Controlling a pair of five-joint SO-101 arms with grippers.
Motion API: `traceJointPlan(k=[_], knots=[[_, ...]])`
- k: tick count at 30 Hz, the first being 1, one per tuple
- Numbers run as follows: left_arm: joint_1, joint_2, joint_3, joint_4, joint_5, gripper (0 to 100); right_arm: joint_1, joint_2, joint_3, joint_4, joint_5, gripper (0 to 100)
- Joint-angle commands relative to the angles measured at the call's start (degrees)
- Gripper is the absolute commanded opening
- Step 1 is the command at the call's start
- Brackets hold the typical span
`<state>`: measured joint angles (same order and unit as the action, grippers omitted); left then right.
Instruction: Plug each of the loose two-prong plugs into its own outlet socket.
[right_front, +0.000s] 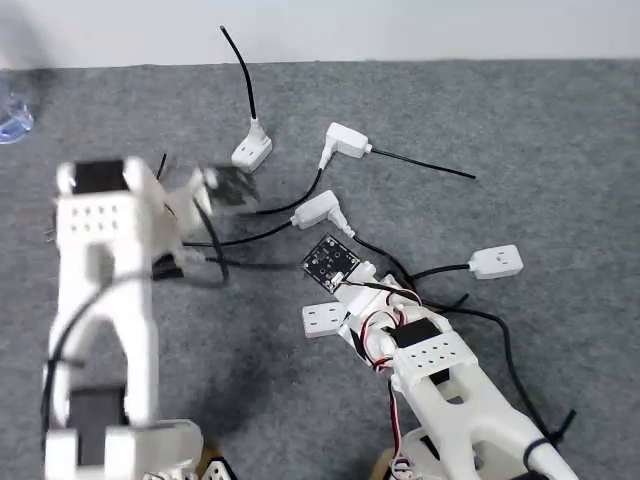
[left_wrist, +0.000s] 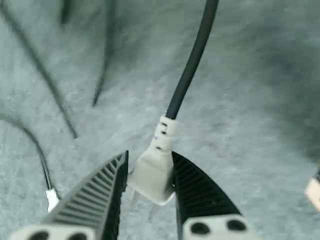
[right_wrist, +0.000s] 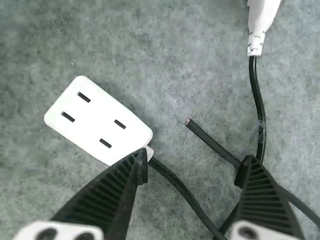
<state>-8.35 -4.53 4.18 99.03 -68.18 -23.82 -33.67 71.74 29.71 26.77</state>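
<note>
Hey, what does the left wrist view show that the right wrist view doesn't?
Left wrist view: the left tool is clamped on a white two-prong plug, with the prongs pointing toward the carpet and its black cord leading away from the tool. Right wrist view: the right tool is open above a white outlet socket with four slots facing up. A cut cable end lies nearby and another white plug lies farther off. Both: grey carpet and black cords.
</note>
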Motion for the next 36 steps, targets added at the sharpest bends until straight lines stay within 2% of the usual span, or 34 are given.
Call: traceJointPlan(k=[1, 8, 12, 15, 17, 19, 22, 25, 28, 31, 33, 36], knots=[[4.7, -18.0, 10.3, 1.3, 4.0, 1, 0.1, -0.8, -0.2, -0.9, 0.4, 27.7], [5.4, -29.5, 14.8, 1.3, 7.4, 1, 0.0, -1.9, -0.1, 0.6, 0.4, 27.7], [5.2, -32.9, 19.1, 1.1, 7.6, 1, 2.6, -5.9, -2.3, 4.4, -0.1, 27.7], [5.5, -36.2, 24.6, -2.3, 7.7, 1, 5.6, -10.4, -2.5, 4.7, -5.0, 27.5], [5.6, -38.7, 29.5, -6.3, 9.1, 1, 8.0, -13.8, -2.5, 4.8, -8.8, 23.3], [7.4, -41.1, 34.9, -10.2, 11.3, 1, 10.2, -16.7, -2.3, 4.8, -10.8, 14.6], [13.5, -43.8, 43.9, -14.7, 14.3, 1, 11.1, -19.3, -1.3, 4.9, -11.0, 0.2], [21.1, -44.6, 51.6, -21.1, 18.7, 1, 11.1, -19.6, -0.4, 4.8, -11.0, 3.9], [25.4, -44.6, 55.6, -28.1, 23.1, 1, 10.8, -20.1, -0.3, 4.9, -11.0, 2.7], [26.9, -44.6, 56.7, -32.5, 25.7, 1, 7.1, -20.2, -1.2, 8.4, -9.4, 3.9], [26.7, -44.6, 56.7, -34.3, 26.5, 1, 3.8, -20.3, -3.5, 13.3, -6.7, 9.0], [26.4, -44.7, 57.3, -36.0, 27.0, 1, 3.2, -20.3, -7.9, 19.7, -6.2, 17.2]])
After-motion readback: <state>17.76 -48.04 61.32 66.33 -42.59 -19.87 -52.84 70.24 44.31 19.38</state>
